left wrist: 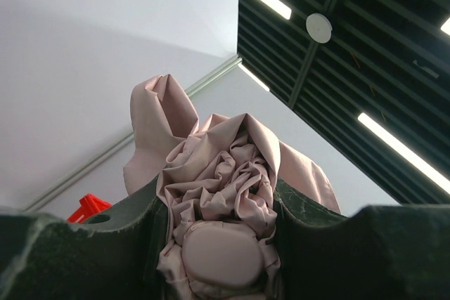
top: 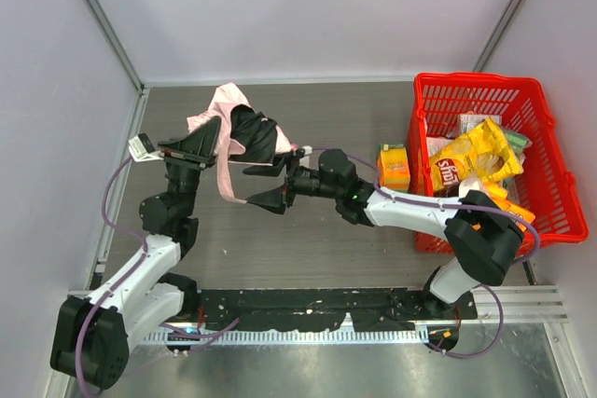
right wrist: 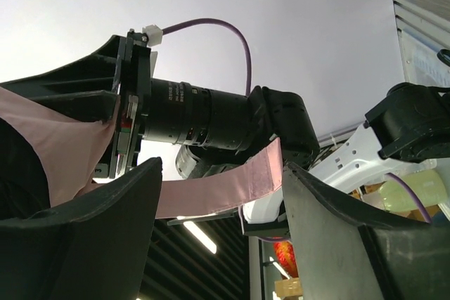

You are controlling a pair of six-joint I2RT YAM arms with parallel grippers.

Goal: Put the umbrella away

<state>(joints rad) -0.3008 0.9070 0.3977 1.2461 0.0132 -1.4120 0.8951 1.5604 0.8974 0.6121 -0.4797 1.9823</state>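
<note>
The pale pink umbrella (top: 230, 104) is held above the table at the back left, its dark folds (top: 256, 132) bunched toward the middle. My left gripper (top: 207, 144) is shut on it. In the left wrist view crumpled pink fabric (left wrist: 211, 159) and a round pink cap (left wrist: 221, 254) fill the gap between the dark fingers (left wrist: 309, 244). The narrow pink strap (top: 224, 179) hangs down in a loop. My right gripper (top: 272, 185) stands open at that loop. In the right wrist view the strap (right wrist: 232, 182) runs across between its wide-set fingers (right wrist: 330, 230), its end near the right one.
A red basket (top: 485, 80) at the right holds a yellow chip bag (top: 471, 160) and other packets. An orange carton (top: 394, 167) stands just left of it, close to the right forearm. Grey walls close in the left, back and right sides.
</note>
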